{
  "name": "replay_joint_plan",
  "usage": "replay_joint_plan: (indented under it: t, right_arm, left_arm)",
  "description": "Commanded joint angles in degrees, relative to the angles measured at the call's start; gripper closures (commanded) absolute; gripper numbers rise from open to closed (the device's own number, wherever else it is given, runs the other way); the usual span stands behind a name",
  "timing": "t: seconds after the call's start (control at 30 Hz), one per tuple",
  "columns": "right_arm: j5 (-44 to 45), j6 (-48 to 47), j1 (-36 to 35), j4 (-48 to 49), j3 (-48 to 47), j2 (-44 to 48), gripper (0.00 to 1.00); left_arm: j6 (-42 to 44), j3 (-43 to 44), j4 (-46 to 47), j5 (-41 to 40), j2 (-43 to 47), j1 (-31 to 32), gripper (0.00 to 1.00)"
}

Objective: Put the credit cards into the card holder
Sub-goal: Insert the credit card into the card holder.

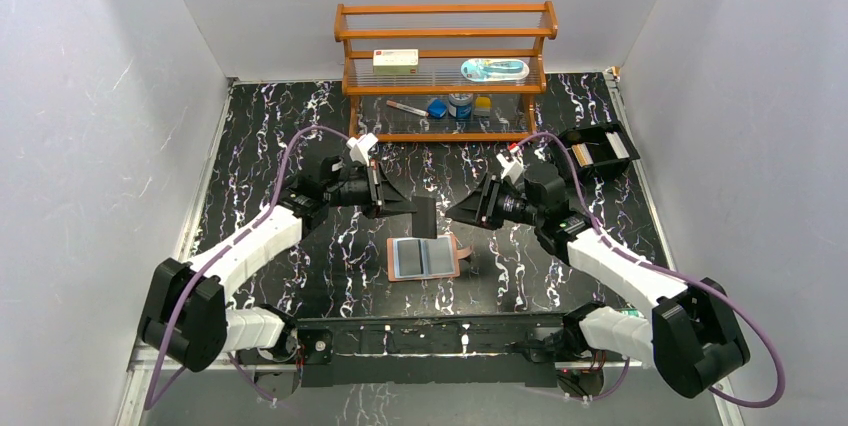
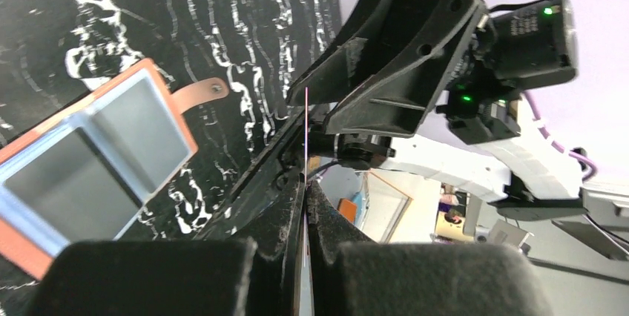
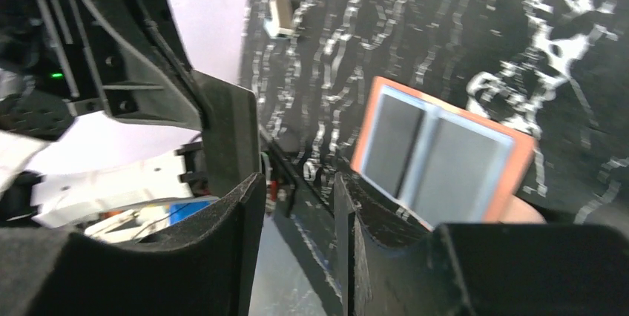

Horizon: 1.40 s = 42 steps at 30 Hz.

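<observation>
**Left claw (image 2: 305,196) clamped on one credit card (image 2: 306,127), above the open card holder (image 1: 425,258)**

Left claw: fingers pressed together on a single credit card, seen edge-on as a thin pale line standing out beyond the tips. The pinch sat at one end and left most of the card free, presumably so that the free edge could be fed into a sleeve.

Right claw (image 3: 297,201): jaws apart, nothing between them, close to the left claw and facing it — a position that would suit steadying or passing the card.

Card holder: unfolded on the table (image 1: 260,126) just below and between both claws, bluish-grey sleeves upward, snap tab out to one side — laid flat, it seemed, to keep the pockets reachable from above. Whether any sleeve already held a card could not be told.
</observation>
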<state>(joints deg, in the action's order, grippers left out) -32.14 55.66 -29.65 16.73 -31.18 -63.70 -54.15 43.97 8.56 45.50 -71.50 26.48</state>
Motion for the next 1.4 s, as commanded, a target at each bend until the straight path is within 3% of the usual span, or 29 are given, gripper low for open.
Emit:
replay_joint_plan:
  t: [0.0, 0.43, 0.67, 1.37]
  right_arm:
    - [6.98, -10.53, -0.13, -12.44, -3.76, 0.08, 0.52]
    - [14.37, -16.52, -2.43, -16.25, -4.13, -11.47, 0.52]
    - [19.27, -18.53, -5.58, -17.03, -6.04, -17.29, 0.54]
    - [22.02, -17.17, -9.34, -14.57, -1.81, -20.53, 0.67]
  left_arm:
    - [4.21, -0.67, -6.46, -1.91, -2.67, 0.24, 1.0]
    - [6.3, -5.0, -5.44, -5.03, -13.39, 0.41, 1.0]
    - [2.36, -10.61, 5.81, -2.42, -18.05, 0.42, 1.0]
    - [5.66, -10.39, 8.29, -3.89, -19.06, 2.13, 1.0]
